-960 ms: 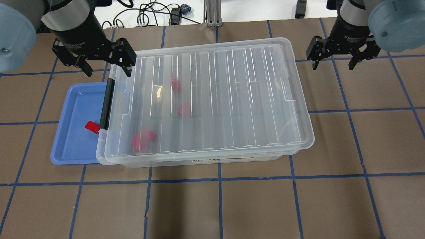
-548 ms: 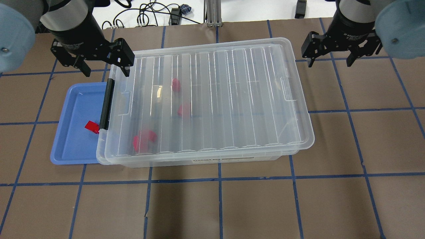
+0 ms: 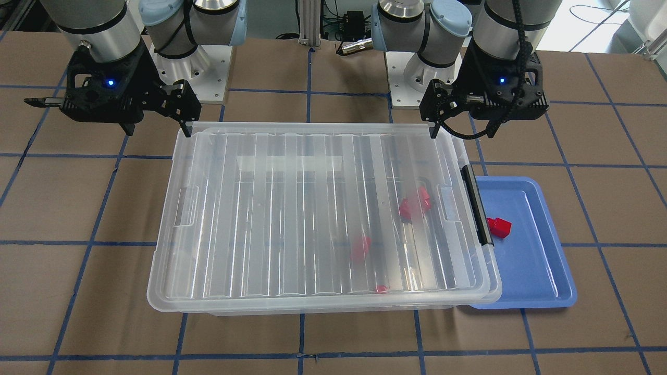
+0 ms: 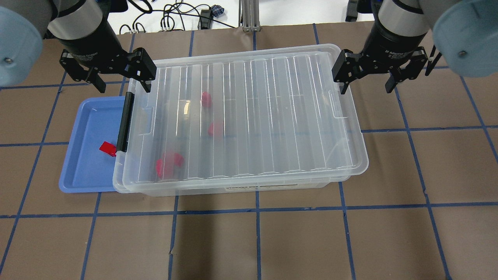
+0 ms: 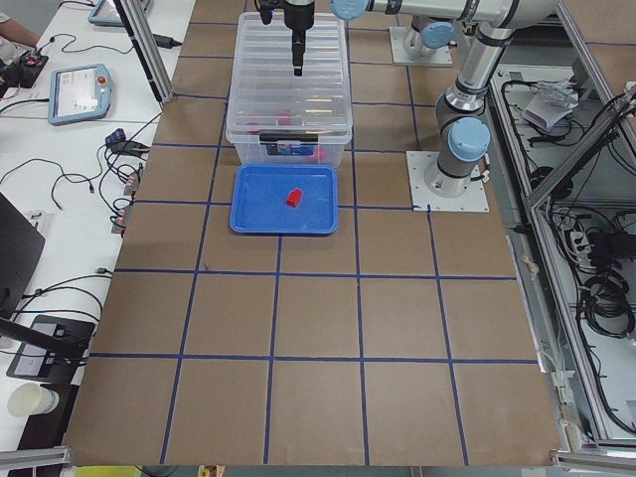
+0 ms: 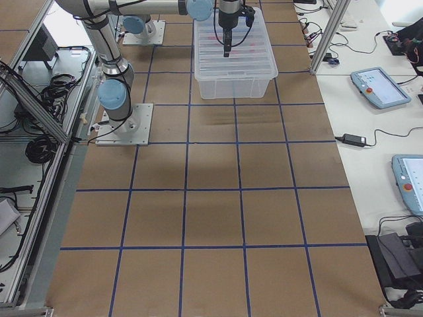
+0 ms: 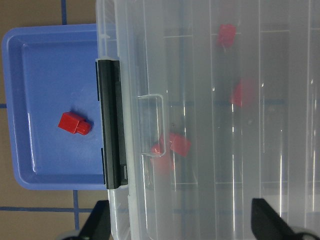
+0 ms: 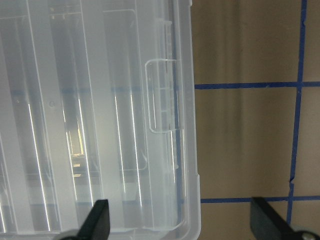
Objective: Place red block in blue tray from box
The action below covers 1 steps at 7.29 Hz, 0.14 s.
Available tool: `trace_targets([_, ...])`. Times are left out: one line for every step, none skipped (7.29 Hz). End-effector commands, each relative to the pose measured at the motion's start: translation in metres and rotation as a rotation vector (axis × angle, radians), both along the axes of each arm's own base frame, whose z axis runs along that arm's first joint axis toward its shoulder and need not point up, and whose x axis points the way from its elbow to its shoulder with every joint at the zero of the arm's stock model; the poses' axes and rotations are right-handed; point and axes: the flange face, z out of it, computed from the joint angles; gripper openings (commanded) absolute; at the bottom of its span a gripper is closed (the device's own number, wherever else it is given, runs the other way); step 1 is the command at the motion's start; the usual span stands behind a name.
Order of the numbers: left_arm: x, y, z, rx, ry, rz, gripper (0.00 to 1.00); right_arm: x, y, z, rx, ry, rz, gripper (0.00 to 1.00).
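Observation:
The box (image 4: 272, 116) is a clear bin with its ribbed lid on and a black latch (image 4: 124, 122) at its left end. Four red blocks show blurred through the lid (image 4: 206, 99), (image 4: 215, 128), (image 4: 169, 164). One red block (image 4: 107, 148) lies in the blue tray (image 4: 83, 171), which is partly tucked under the box's left end; it also shows in the left wrist view (image 7: 74, 123). My left gripper (image 4: 124, 88) is open and empty above the box's far left corner. My right gripper (image 4: 365, 90) is open and empty above the box's far right edge.
The brown table (image 4: 256, 241) carries a blue tape grid. Cables (image 4: 175, 17) and a metal post (image 4: 249, 15) sit beyond the far edge. Both arm bases (image 3: 193, 78) stand behind the box.
My right gripper has moved left, from beside the box to over its far right edge. My left gripper has hardly moved. The blocks, tray and box stay put.

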Motion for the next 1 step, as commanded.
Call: trace_targets([-0.001, 0.0004, 0.001, -0.002, 0.004, -0.001, 1.0, -0.0023, 0.001, -0.0042, 0.011, 0.007, 0.007, 1.0])
